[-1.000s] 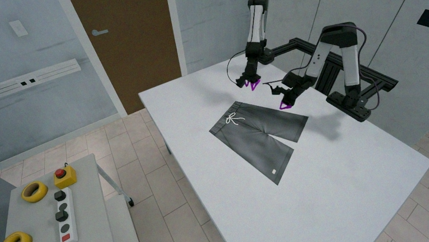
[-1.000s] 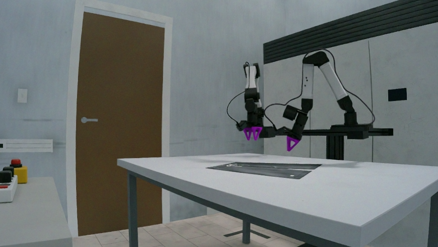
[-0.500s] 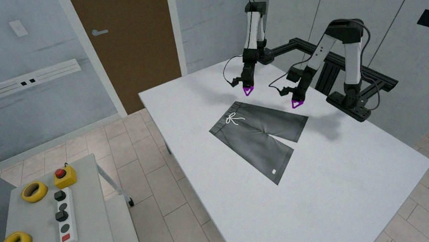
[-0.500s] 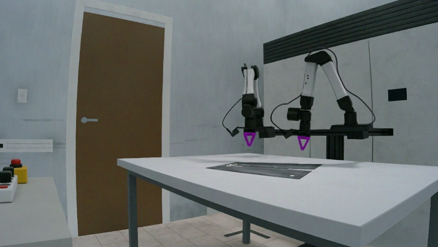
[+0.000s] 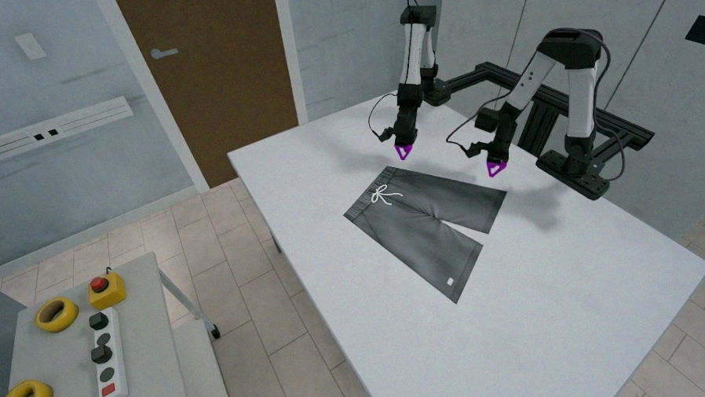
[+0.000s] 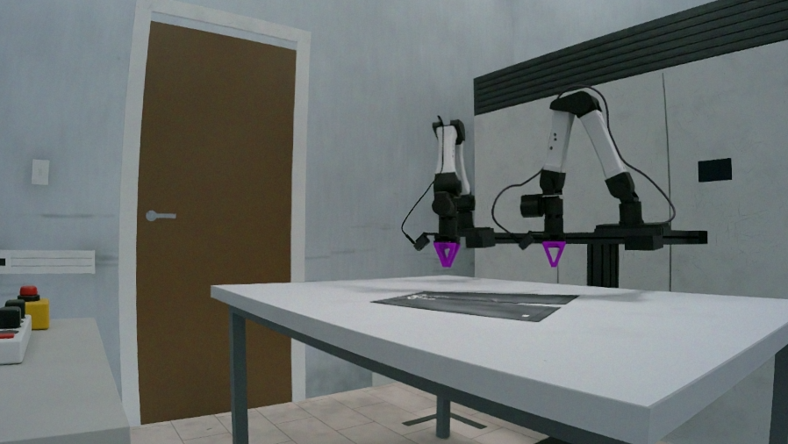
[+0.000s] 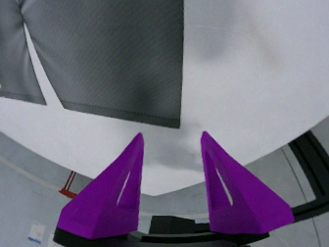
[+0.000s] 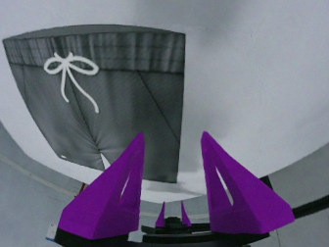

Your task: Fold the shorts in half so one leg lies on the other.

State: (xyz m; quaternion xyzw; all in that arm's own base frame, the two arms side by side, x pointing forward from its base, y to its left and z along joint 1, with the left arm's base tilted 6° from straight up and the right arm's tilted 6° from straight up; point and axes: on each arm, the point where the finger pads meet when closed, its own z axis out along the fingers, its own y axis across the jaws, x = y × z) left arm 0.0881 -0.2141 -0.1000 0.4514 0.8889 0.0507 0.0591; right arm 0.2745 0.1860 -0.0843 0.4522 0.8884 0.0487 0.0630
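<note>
A plain blue-grey wall (image 5: 340,49) (image 6: 375,138) and a brown door (image 5: 212,74) (image 6: 220,220) stand behind a smooth white table (image 5: 542,296) (image 6: 496,353) (image 7: 255,74) (image 8: 255,74). On it, below and in front of both sets of jaws, the shorts (image 5: 409,231) (image 6: 474,309) (image 7: 117,59) (image 8: 122,108) lie flat and unfolded, legs spread. The right gripper (image 5: 403,156) (image 6: 447,264) (image 8: 172,136) is partly open above the table near the waistband; the left gripper (image 5: 496,173) (image 6: 553,261) (image 7: 171,136) (image 8: 172,201), likewise partly open, is near one leg's hem. Neither has anything between its fingers.

The left wrist view cuts off the waist and much of the farther leg; in the right one, a finger hides part of the nearer leg. From outside, the cloth is foreshortened. The small white patch (image 5: 450,281) (image 6: 525,315) on the leg farther from the jaws has no readable writing. The dark grey fabric looks finely woven, with a gathered waistband (image 5: 370,194) (image 8: 117,51) and a white cord (image 5: 378,194) (image 8: 65,62) tied in a bow.

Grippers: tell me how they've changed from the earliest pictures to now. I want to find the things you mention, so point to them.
The left gripper (image 5: 492,175) (image 6: 553,266) (image 7: 171,136) (image 8: 172,201) moved toward the leg-hem end and the right gripper (image 5: 403,158) (image 6: 446,267) (image 8: 172,136) toward the waistband end, spreading apart. Both swung from tilted to pointing down. Nothing was taken hold of or let go. The shorts (image 5: 409,224) (image 6: 469,310) (image 7: 113,59) (image 8: 122,98) stayed flat and unfolded.
</note>
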